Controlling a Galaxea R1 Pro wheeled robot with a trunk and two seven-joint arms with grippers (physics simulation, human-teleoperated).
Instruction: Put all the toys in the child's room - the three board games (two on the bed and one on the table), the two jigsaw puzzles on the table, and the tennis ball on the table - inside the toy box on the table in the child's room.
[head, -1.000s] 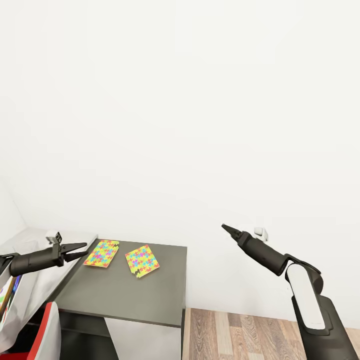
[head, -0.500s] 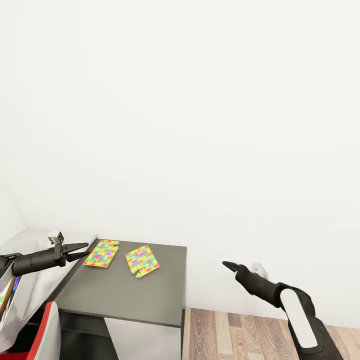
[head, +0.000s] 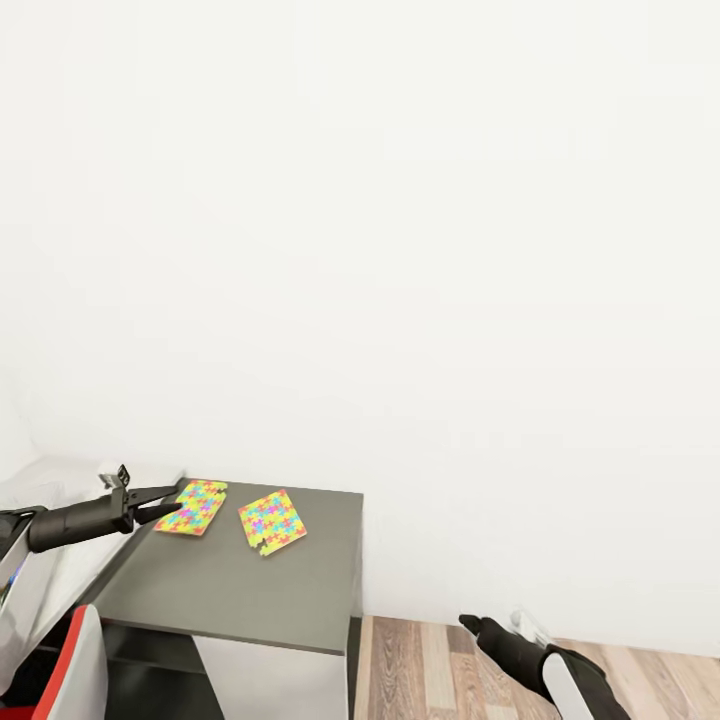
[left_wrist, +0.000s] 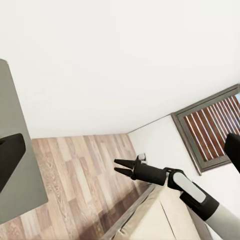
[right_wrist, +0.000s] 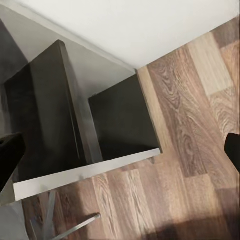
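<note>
Multicoloured, thin square jigsaw puzzles (head: 191, 507) (head: 272, 521) lie side by side on the dark-grey wing of the table (head: 230, 592) — near its back edge. Left gripper (head: 172, 499) hovers well short of the nearer puzzle, jaws parted, empty. Right gripper (head: 469, 625) hangs low over the wood-plank floor (head: 420, 665) — also parted.

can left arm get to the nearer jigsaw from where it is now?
Probably not. The left gripper hovers open well short of the jigsaw puzzle on the table's dark wing, though nothing stands between them. The other puzzle lies beyond.
</note>
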